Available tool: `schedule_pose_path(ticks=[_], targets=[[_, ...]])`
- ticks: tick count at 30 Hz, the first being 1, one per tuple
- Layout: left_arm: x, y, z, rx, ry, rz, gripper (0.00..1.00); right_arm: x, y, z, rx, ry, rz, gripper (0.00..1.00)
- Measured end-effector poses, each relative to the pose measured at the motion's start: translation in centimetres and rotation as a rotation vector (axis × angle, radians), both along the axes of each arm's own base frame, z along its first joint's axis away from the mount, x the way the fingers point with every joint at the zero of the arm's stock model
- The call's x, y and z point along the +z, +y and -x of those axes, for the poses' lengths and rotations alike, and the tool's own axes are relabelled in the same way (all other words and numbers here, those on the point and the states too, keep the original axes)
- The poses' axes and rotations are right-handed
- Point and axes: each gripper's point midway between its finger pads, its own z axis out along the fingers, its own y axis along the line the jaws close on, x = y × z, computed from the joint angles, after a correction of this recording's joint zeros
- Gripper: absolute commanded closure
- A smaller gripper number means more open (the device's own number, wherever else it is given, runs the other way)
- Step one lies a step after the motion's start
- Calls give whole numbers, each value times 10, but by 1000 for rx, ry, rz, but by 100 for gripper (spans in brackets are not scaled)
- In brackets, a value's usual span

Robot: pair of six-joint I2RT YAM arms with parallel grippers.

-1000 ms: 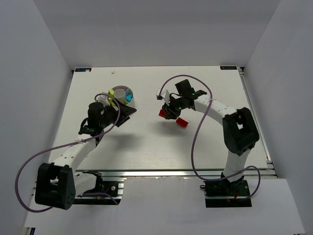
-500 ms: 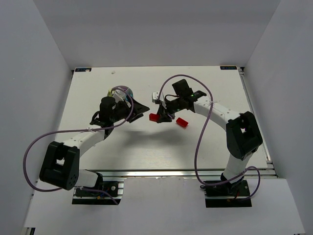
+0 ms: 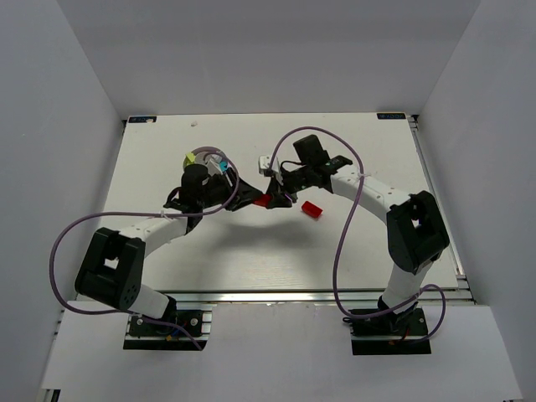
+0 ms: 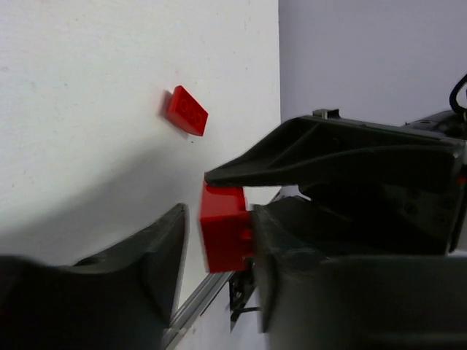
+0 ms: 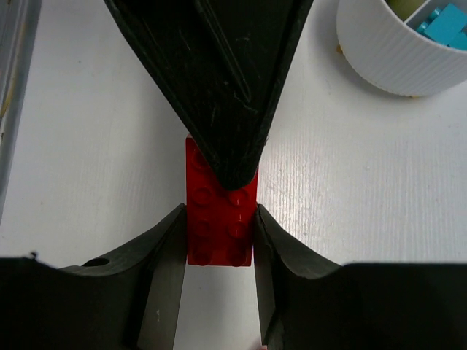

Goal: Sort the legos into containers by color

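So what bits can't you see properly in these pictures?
- Top view: the left arm covers much of the dish, so its bricks cannot be counted.
- Right wrist view: the dish is cut off by the picture's edges; only some cyan bricks and a bit of yellow-green show.
- Top view: the red brick where the two arms meet is too small to show what grips it.

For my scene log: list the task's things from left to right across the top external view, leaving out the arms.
White dish → held red brick → loose red brick
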Motion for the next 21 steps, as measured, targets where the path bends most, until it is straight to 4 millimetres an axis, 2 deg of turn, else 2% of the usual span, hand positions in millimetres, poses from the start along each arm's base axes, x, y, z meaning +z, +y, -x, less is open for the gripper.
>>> schedule_pose_path(ticks=[3, 5, 6, 7, 8, 13, 16, 18, 19, 21], targets=[[4, -5, -2, -18, -4, 12, 65, -1, 0, -3, -9, -9, 5, 100], [5, -7, -5, -18, -1, 16, 73, 0, 0, -5, -14, -16, 4, 94], [4, -7, -6, -18, 2, 16, 77, 0, -1, -6, -17, -18, 5, 86], [4, -8, -7, -21, 2, 13, 82, -1, -1, -7, -22, -22, 9, 60], [4, -8, -8, -25, 5, 6, 84, -1, -2, -8, -27, -25, 13, 13], [20, -8, -19, -46, -39, -69, 89, -1, -1, -18, -63, -74, 1, 11], [38, -1, -31, -37, -78, -131, 91, -10, -10, -19, -109, -91, 14, 11], [48, 13, -43, -2, -95, -176, 92, -15, -18, -24, -152, -106, 27, 11], [46, 22, -46, 18, -83, -211, 93, -16, -23, -31, -186, -128, 29, 11], [57, 54, -66, 109, -87, -275, 93, -17, -35, -43, -254, -157, 35, 11]])
